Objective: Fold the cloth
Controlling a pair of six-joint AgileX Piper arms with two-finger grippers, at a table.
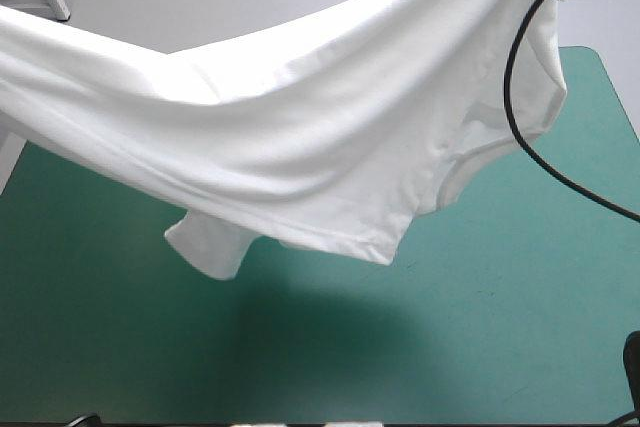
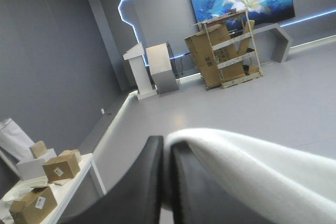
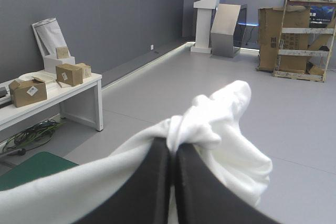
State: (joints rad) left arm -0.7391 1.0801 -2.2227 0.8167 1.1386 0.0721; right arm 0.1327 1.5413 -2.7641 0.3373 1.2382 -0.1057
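T-shirt stretched aloft over the teal-green cover
Left gripper and right gripper each clamp tight on its fabric.

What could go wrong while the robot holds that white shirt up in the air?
The right gripper pinches only a small bunch of the T-shirt, and the left gripper just an edge, so either grip might slip. The shirt sags unevenly between them, one sleeve dangling low over the teal-green table, so it may land creased rather than flat.

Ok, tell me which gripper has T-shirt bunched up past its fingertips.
The right gripper: a wad of the T-shirt pokes out ahead of it. At the left gripper, it only drapes smoothly alongside.
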